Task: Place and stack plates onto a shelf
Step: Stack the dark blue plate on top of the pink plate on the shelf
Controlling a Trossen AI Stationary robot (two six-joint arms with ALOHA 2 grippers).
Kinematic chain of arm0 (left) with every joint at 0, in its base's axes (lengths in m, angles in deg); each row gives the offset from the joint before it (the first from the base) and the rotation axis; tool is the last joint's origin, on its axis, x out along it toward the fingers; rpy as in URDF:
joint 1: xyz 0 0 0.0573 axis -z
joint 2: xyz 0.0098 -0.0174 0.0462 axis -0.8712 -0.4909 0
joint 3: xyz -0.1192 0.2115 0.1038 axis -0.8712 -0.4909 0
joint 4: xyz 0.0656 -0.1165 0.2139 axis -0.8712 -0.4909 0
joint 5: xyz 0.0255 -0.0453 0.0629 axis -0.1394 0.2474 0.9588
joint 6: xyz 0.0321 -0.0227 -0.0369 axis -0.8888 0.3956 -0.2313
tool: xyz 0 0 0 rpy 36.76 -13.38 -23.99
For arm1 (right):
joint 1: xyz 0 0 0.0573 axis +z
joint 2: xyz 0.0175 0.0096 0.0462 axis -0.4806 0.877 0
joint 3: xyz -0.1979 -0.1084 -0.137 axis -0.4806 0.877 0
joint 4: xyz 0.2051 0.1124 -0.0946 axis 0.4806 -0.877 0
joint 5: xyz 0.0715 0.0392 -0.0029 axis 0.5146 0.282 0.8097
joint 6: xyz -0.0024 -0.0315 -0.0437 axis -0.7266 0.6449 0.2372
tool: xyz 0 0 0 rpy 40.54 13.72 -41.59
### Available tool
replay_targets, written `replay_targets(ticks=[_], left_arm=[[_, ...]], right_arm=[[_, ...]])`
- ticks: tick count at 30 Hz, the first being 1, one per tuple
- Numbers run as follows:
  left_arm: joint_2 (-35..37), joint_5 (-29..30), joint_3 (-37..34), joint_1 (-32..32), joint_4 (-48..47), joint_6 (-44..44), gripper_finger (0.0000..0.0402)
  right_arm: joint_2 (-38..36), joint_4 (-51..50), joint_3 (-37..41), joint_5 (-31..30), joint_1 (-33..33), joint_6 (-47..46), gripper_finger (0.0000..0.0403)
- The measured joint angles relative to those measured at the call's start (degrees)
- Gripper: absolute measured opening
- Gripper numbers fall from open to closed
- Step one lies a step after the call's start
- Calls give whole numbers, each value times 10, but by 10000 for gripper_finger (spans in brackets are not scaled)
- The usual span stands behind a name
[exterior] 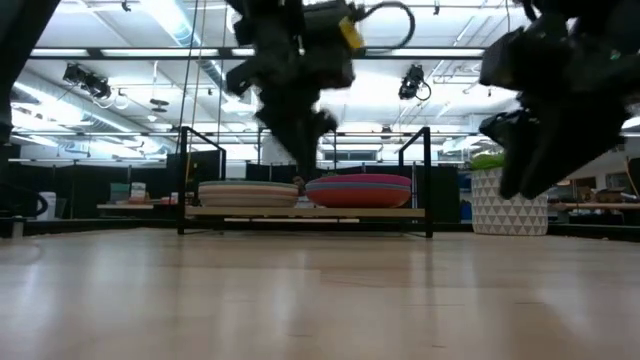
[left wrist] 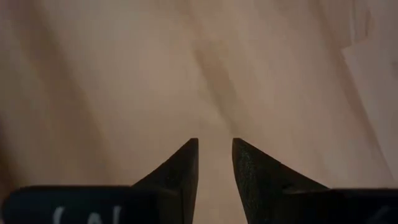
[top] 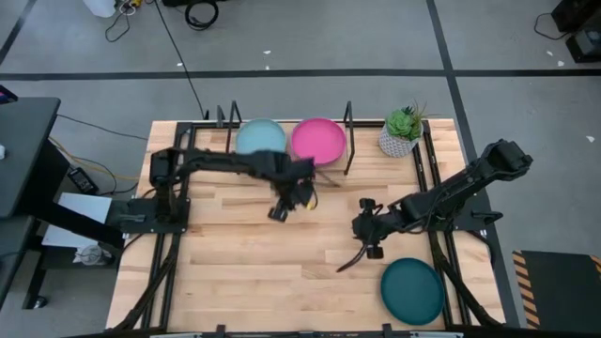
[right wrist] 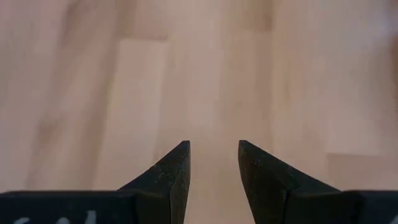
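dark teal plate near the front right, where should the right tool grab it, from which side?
Grip the rim. The dark teal plate lies flat and alone on the table, so only its shallow edge offers purchase. Its near-left rim faces the right tool, which is empty with a small gap; coming from there looks shortest, one finger under the lip.

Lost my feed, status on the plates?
Left gripper and right gripper jaws slightly apart, empty, over bare table. Light blue plate and magenta plate top shelf stacks. Dark teal plate remains, unobstructed.

L gripper [left wrist: 214, 163] slightly parted, R gripper [right wrist: 213, 167] apparently wider, both empty.
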Motion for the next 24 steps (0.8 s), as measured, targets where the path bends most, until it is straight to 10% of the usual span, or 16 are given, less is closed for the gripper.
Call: replay_targets(ticks=[11, 24], left_arm=[[8, 77, -152, 124, 193, 102, 102], [31, 94, -225, 146, 394, 102, 102]], right_arm=[[1, -255, -83, 137, 27, -82, 142], [1, -328, -81, 258, 135, -157, 142]])
